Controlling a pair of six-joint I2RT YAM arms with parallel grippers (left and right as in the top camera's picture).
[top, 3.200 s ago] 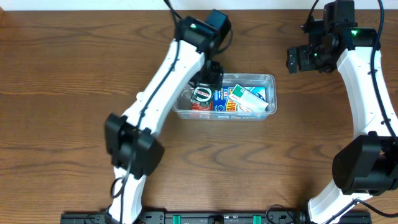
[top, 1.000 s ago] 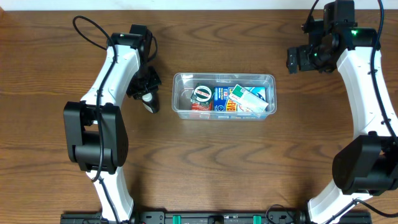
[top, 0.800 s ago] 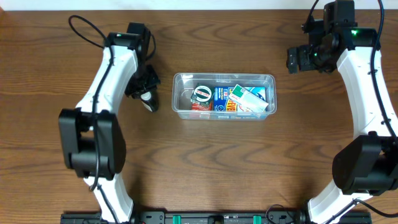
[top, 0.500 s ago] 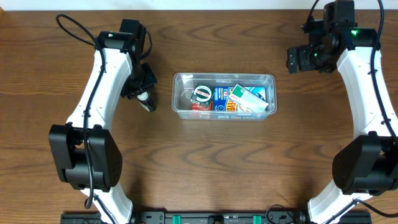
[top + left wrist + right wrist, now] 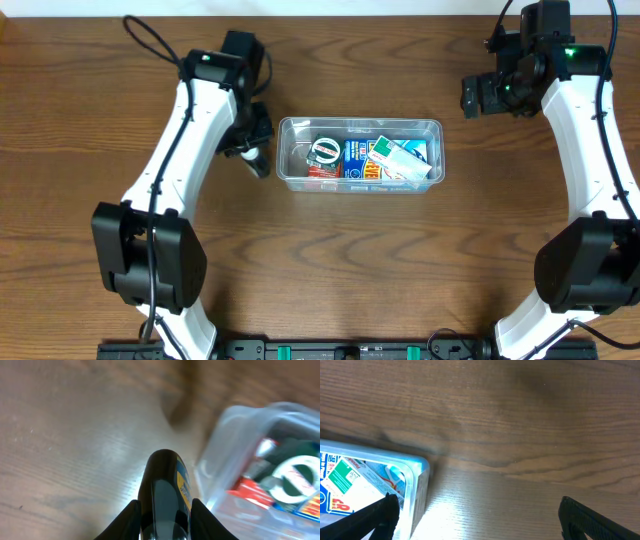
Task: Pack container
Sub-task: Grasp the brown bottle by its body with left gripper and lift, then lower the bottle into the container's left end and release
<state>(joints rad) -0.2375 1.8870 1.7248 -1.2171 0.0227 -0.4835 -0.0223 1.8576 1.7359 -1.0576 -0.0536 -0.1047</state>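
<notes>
Two arms are working at one wooden counter (image 5: pixel 90 70); entries follow.

1. Container (image 5: pixel 360 187): clear, shallow plastic tub with rounded corners and a rim. It is sitting upright near the middle of the counter, somewhat toward the far edge, with its long sides running parallel to that edge. Several small packages are lying inside it:
- a round green-and-white piece (image 5: pixel 323 152) is lying at the left end, with a red packet (image 5: pixel 318 172) showing just below it
- a blue packet (image 5: pixel 354 155) is lying beside them, toward the middle
- a white-and-green packet (image 5: pixel 400 160) is lying tilted across the right half

2. Left tool (image 5: pixel 165 502): it is hanging just off the container's left end, outside the tub. Its fingers (image 5: pixel 131 512) are clenching a dark cylinder (image 5: pixel 162 472) bearing a yellow label. The wrist view is blurred, so the label's print is not readable. Whether the cylinder is touching the counter cannot be told.

3. Right tool (image 5: pixel 476 507): it is hovering toward the far right corner of the counter, apart from the container's right end. Its jaws are standing wide apart and are gripping nothing; only bare wood is showing between them.
</notes>
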